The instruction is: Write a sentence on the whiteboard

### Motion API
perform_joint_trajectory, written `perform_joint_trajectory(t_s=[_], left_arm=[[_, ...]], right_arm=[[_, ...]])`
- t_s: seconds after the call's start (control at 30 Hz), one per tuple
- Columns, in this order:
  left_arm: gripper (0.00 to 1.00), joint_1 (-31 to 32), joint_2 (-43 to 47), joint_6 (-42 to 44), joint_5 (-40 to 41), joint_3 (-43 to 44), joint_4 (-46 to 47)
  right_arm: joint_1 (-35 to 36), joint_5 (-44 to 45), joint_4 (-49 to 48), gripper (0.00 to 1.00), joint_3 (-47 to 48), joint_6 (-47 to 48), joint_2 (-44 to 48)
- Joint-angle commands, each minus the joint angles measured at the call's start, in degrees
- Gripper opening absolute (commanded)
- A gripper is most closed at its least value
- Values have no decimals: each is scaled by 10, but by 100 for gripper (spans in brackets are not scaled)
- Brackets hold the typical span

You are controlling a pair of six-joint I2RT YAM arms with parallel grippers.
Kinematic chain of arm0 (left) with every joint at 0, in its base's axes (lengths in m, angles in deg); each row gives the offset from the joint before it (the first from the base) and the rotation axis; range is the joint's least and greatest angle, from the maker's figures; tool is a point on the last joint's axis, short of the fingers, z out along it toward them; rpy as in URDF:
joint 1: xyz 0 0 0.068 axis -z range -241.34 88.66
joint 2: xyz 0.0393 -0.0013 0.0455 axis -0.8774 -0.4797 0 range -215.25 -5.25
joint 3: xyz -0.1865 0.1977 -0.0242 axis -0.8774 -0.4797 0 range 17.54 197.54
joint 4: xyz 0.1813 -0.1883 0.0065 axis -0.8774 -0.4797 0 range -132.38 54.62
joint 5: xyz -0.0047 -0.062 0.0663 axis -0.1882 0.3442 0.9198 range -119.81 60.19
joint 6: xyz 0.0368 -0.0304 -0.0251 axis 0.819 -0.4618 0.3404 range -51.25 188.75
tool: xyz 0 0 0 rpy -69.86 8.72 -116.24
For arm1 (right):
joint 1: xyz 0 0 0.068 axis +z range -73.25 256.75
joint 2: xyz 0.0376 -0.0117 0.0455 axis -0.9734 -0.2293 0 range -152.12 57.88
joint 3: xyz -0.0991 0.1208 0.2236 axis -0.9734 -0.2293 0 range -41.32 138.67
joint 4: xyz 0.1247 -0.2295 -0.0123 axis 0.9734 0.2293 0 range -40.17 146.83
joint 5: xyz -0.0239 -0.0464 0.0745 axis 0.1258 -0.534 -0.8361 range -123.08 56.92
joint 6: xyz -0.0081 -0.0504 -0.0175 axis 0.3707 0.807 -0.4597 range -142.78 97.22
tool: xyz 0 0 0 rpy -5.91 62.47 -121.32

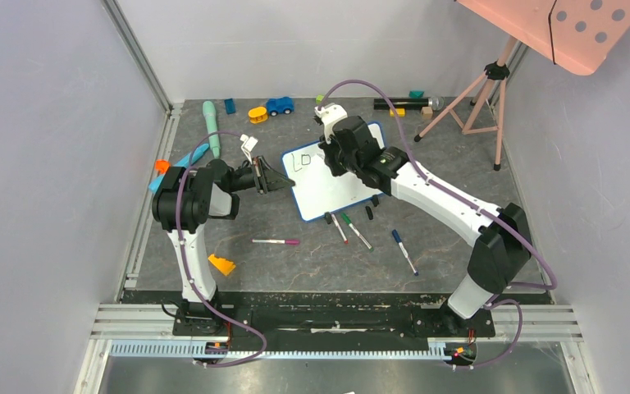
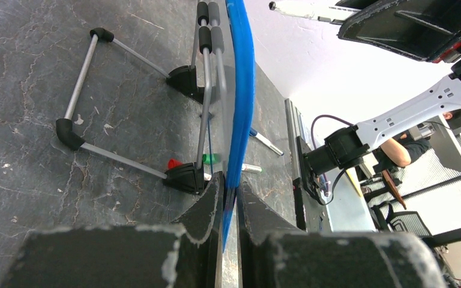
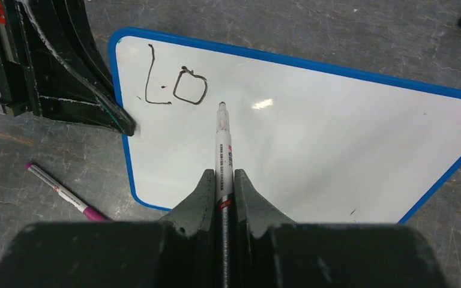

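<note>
We are early in the writing. The board (image 1: pixel 328 185) sits mid-table, propped on its stand (image 2: pixel 126 108), with its edge pinched in our left gripper (image 2: pixel 229 186). Only "Lo" (image 3: pixel 177 84) is written. Our right gripper (image 3: pixel 221 180) is clenched on the marker (image 3: pixel 223 138), whose tip is just right of the "o". Next, we judge, the tip must press down there lightly for the following letter.
</note>
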Motion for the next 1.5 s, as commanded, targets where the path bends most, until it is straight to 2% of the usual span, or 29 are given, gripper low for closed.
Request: perform_joint_trajectory(t_s=[0.0,0.9,1.47], left_arm=[[2,6,21,9,-37,-15,26],[2,4,27,13,-26,-24,26],[3,4,14,-1,-39,-7,26]], right_arm=[[-1,20,-28,0,-2,-1,24],[-1,-4,-36,0,-10,6,21],[-1,-4,-20,0,52,1,-34]])
